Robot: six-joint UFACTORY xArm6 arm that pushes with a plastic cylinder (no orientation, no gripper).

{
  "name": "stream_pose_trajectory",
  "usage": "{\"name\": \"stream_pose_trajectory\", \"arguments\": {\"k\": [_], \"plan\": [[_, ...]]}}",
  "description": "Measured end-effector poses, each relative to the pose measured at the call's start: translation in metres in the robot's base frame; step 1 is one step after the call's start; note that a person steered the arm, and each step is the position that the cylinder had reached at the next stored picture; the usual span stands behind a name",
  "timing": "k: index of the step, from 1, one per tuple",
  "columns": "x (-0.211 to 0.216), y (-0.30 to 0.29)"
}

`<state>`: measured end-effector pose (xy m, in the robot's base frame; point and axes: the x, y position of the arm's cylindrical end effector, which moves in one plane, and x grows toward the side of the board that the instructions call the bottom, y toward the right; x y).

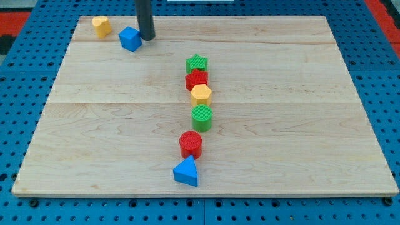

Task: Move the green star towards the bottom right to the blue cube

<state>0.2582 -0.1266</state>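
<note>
The green star [197,62] sits near the middle of the wooden board [300,125], at the top of a column of blocks. The blue cube [130,39] is at the view's upper left. My tip [147,37] stands just right of the blue cube, touching or nearly touching it, and well up and left of the green star.
Below the green star, in a column, lie a red star [196,79], a yellow hexagon [200,94], a green cylinder [202,117], a red cylinder [190,144] and a blue triangle [187,172]. A yellow block [101,26] sits at the top left corner.
</note>
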Motion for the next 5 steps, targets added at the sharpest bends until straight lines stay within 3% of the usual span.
{"name": "stream_pose_trajectory", "arguments": {"k": [1, 2, 3, 5], "plan": [[0.001, -0.01], [0.005, 0.066], [0.038, 0.147], [0.113, 0.168]]}}
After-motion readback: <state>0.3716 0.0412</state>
